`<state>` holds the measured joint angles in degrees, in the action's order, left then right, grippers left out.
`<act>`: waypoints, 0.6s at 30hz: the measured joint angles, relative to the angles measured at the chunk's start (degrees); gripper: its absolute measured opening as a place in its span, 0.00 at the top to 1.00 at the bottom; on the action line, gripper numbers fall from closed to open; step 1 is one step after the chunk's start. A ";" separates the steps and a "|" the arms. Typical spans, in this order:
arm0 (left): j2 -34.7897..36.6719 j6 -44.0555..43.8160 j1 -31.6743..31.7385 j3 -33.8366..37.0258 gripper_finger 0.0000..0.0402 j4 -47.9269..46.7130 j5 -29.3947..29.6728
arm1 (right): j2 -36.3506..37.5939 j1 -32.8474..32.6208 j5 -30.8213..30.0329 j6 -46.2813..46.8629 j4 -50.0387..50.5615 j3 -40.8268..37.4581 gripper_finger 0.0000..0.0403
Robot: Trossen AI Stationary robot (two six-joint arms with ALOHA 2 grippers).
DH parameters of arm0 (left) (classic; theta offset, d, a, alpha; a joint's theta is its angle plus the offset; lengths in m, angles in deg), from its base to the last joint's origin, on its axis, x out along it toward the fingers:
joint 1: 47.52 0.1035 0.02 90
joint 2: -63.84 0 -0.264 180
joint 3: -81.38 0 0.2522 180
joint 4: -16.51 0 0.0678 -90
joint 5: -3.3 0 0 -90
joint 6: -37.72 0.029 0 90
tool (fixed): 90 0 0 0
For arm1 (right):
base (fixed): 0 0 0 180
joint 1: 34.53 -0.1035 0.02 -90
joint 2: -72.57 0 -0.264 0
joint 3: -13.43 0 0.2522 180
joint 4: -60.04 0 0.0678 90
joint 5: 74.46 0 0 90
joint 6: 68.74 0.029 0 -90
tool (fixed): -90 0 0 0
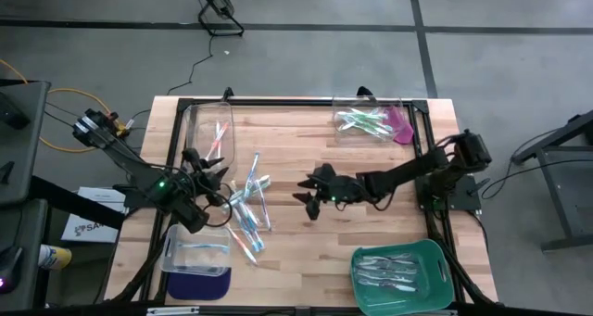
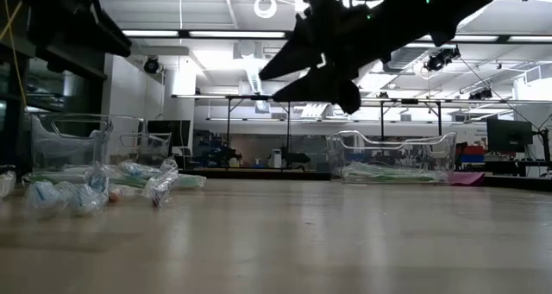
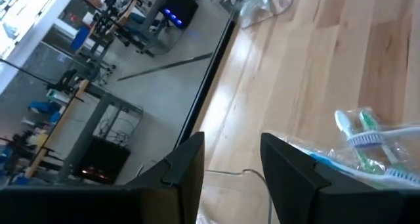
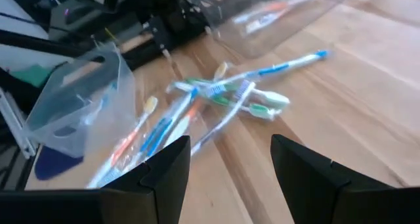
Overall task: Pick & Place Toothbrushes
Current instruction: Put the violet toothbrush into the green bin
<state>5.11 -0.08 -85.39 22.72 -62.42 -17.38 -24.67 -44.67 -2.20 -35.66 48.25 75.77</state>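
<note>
While both dark arms are hovering over the pale wooden table (image 1: 371,228), the loose heap of thin, translucent plastic toothbrushes in green, blue and pink-orange (image 1: 248,209) is lying between them, left of the table's middle. The left gripper (image 1: 220,179) is hovering high over the heap's edge, its fingers (image 3: 184,175) standing apart with nothing between them; from there the brushes are spreading toward four o'clock. The right gripper (image 1: 306,191) is hanging near but clear of the heap, its fingers (image 4: 164,168) also apart and empty, with the brushes lying toward nine o'clock of it. Most of the sticks are running roughly twelve to six, some tilted toward five, so their long axes are lying across the right gripper's line of approach. I'd judge the left arm the nearer one.
</note>
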 joint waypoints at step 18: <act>0.17 3.50 0.65 -0.38 0.64 5.23 -3.19 | 22.91 1.03 -8.61 -10.85 23.11 -6.46 0.49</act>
<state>5.28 3.41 -84.75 22.34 -57.20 -20.57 -1.76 -43.64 -10.81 -46.51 71.36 69.31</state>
